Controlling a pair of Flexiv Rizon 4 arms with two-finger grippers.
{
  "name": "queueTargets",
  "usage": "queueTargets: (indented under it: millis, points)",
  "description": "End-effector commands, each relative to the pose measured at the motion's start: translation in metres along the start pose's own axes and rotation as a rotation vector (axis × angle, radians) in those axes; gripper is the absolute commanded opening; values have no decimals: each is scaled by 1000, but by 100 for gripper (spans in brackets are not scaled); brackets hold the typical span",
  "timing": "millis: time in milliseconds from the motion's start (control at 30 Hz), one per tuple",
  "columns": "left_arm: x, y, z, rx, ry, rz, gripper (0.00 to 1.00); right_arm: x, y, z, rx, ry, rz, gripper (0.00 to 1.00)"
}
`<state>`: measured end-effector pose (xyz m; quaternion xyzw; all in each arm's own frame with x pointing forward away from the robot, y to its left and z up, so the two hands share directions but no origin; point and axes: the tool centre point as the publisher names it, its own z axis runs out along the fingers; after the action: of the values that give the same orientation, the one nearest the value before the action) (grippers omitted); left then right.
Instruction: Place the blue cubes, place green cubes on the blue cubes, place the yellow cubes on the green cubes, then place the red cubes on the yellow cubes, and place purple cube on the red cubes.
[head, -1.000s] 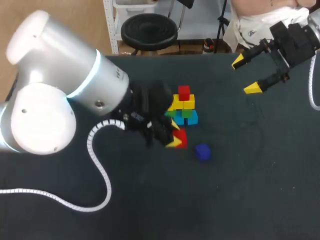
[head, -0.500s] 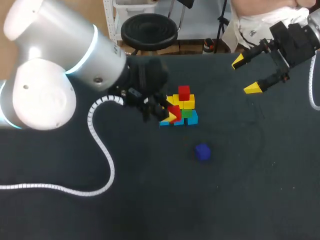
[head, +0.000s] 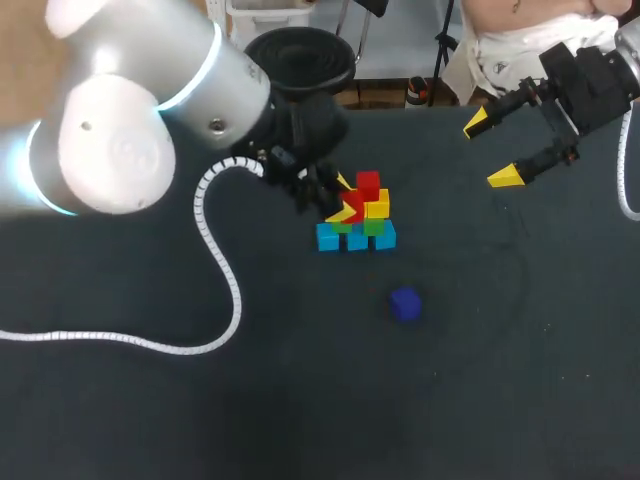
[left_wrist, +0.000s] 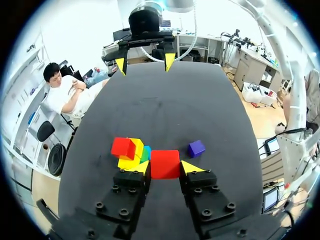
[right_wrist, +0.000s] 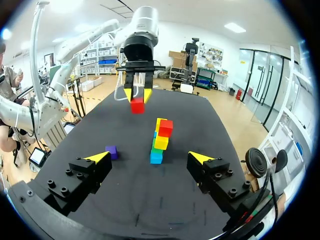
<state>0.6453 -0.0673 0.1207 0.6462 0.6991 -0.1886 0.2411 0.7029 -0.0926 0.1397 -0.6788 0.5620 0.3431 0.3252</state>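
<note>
A pyramid of cubes (head: 365, 225) stands mid-table: blue cubes (head: 328, 237) at the base, green and yellow ones above, and a red cube (head: 368, 185) on top. My left gripper (head: 348, 207) is shut on a second red cube (left_wrist: 165, 164) and holds it in the air above and clear of the stack. A purple cube (head: 405, 304) lies alone on the table in front of the stack. My right gripper (head: 490, 150) hangs open and empty at the far right, well away from the stack (right_wrist: 160, 141).
The dark table (head: 480, 380) stretches bare to the front and right of the stack. The left arm's white cable (head: 215, 270) loops across the table's left half.
My left gripper has carried the red cube, already in the air, across to a place above and clear of the stack. The right arm has stayed still.
</note>
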Motion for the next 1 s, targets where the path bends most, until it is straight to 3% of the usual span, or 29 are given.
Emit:
queueTargets:
  millis: [33,533,1000]
  points:
    - [-3,11,2,19,34,-8,0,0,0,0,0,-1,-1,100]
    - [5,33,6,17,70,-50,0,0,0,0,0,-1,-1,100]
    - [6,33,6,8,73,-62,0,0,0,0,0,-1,-1,100]
